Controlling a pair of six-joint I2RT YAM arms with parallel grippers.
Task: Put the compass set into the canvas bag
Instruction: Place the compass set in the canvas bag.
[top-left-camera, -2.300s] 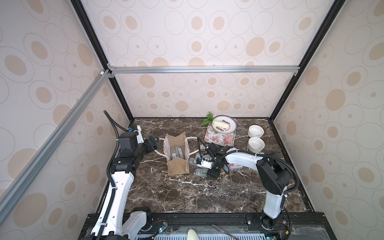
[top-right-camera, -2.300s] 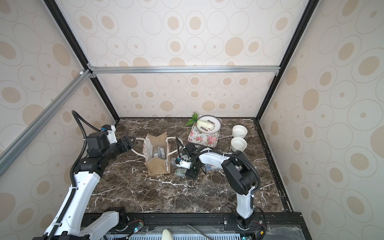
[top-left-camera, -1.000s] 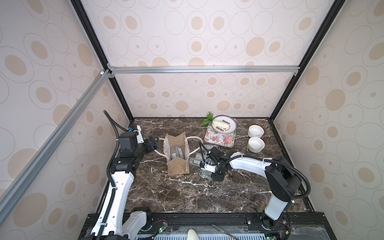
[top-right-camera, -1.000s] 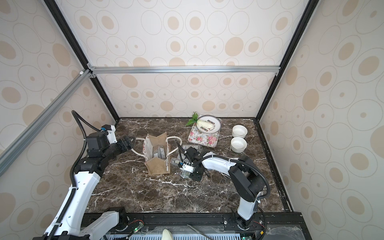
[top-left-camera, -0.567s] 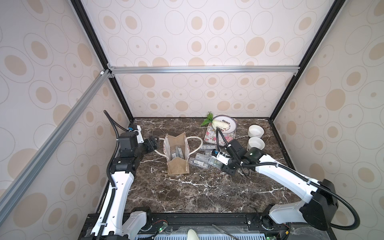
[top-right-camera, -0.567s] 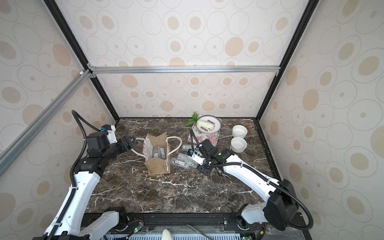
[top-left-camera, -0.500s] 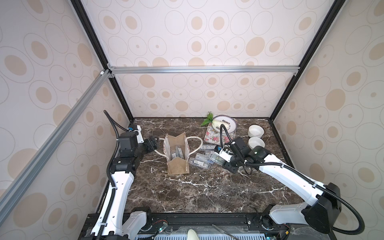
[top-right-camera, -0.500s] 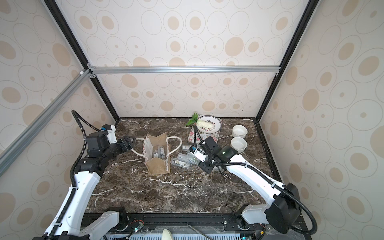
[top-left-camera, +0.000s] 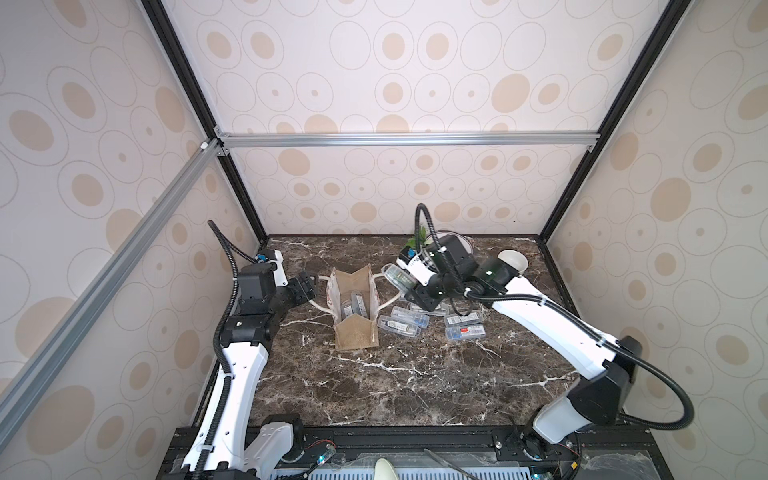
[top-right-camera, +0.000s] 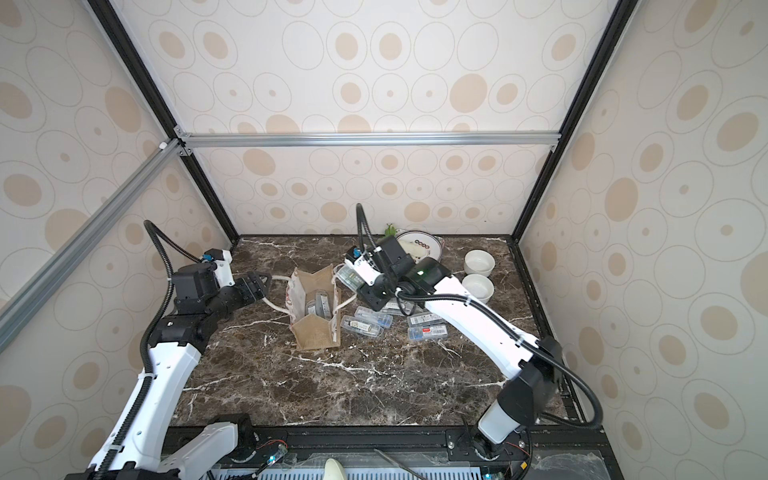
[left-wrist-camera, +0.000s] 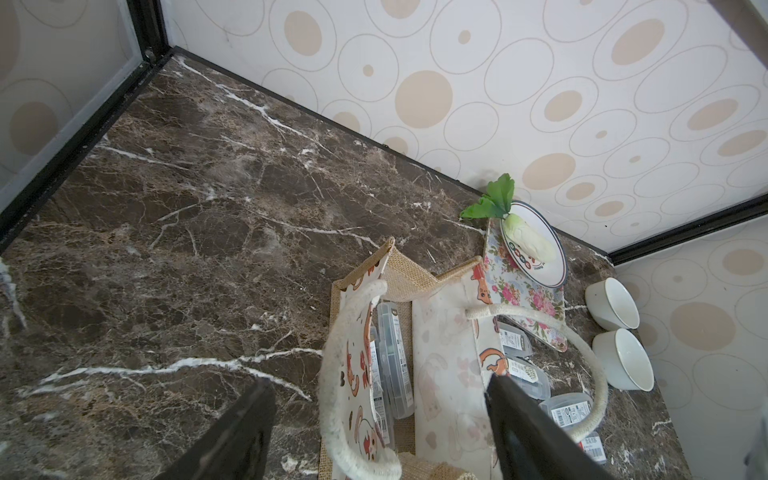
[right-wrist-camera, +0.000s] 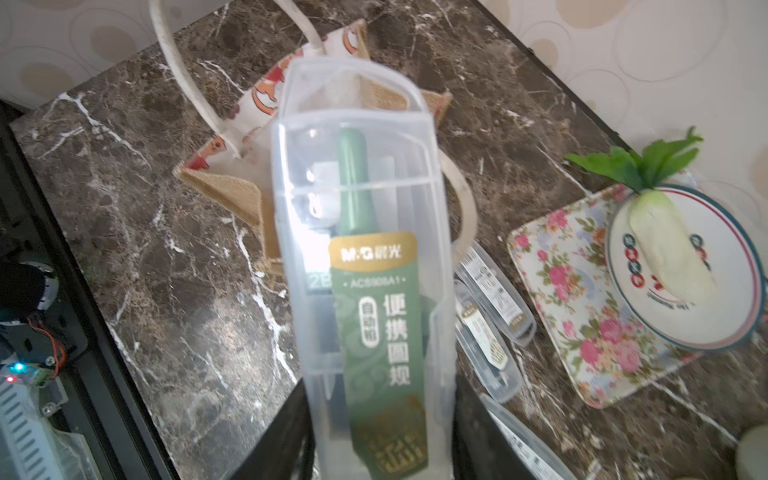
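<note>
Right wrist view: my right pincer (right-wrist-camera: 380, 432) is clenched on the clear plastic compass set case (right-wrist-camera: 365, 266), aloft; its long axis aims at the tan burlap canvas bag (right-wrist-camera: 226, 183), whose open mouth lies just beyond.

Circle-patterned walls (top-left-camera: 415, 62); dark marble tabletop (top-left-camera: 395, 386); aluminium crossbar (top-left-camera: 415, 139).
</note>
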